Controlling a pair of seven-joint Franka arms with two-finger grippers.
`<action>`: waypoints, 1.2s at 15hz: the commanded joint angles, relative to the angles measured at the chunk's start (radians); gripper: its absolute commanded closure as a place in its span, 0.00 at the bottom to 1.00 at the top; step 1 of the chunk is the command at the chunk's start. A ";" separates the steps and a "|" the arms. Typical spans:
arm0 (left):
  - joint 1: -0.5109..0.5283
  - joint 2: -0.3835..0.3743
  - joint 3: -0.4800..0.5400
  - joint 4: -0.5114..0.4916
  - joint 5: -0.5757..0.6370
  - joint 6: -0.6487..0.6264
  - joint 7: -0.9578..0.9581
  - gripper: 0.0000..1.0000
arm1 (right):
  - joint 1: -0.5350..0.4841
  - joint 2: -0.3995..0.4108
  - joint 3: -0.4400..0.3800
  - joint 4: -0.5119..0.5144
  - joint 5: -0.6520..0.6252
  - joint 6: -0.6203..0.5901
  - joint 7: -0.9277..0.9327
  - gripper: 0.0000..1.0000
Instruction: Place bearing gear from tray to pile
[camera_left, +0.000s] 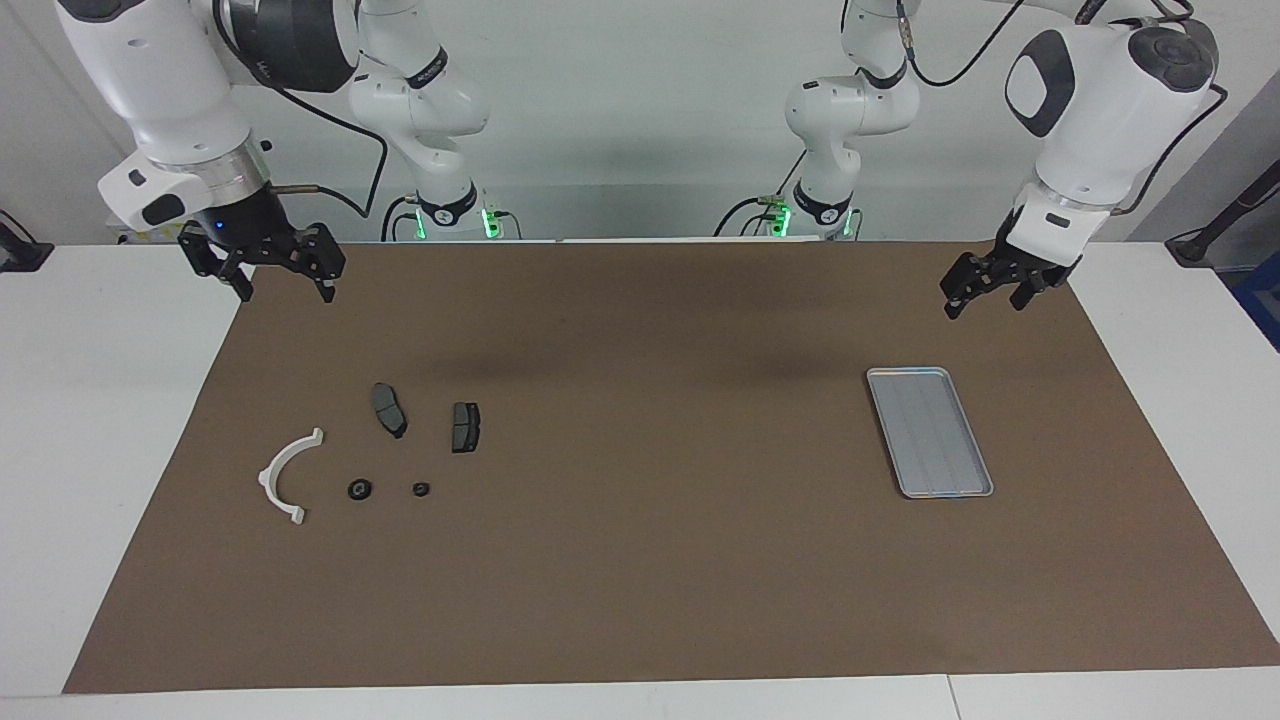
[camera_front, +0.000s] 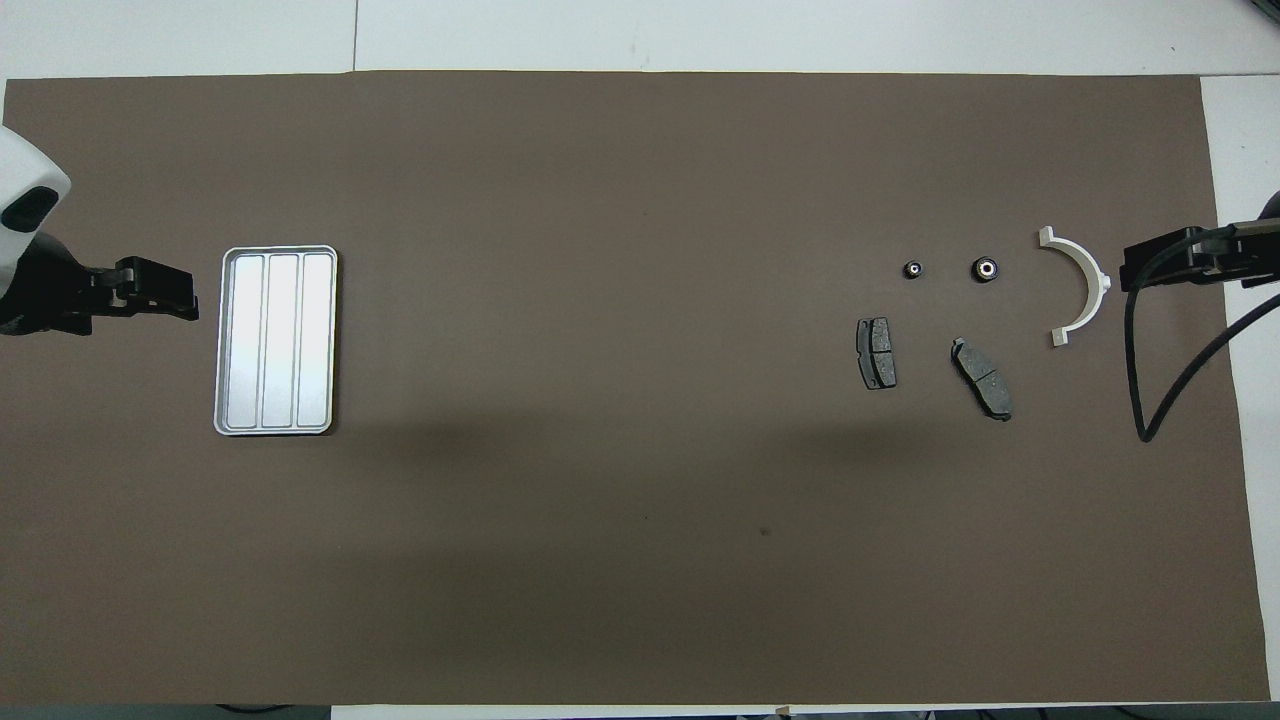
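1. Right gripper (camera_left: 285, 283) hangs released and holding nothing above the mat's edge.
2. The pile (camera_left: 372, 452), with 2 bearing gears (camera_left: 359, 489), lies below it.
3. The tray (camera_left: 930, 432) sits bare.
4. Left gripper (camera_left: 985, 292) hangs released over the mat near the tray.

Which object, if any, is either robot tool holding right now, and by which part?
Nothing is held. The left tool hangs open above the mat near the tray; the right tool hangs open, empty, at the mat's edge.
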 joint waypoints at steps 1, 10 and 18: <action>-0.002 -0.028 0.001 -0.028 0.010 0.002 0.004 0.00 | -0.006 -0.049 0.010 -0.058 0.020 -0.038 0.009 0.00; -0.002 -0.028 0.001 -0.028 0.010 0.002 0.004 0.00 | -0.004 -0.048 0.010 -0.057 0.080 -0.029 0.084 0.00; -0.002 -0.029 0.001 -0.028 0.010 0.002 0.004 0.00 | -0.004 -0.048 0.010 -0.058 0.082 -0.026 0.072 0.00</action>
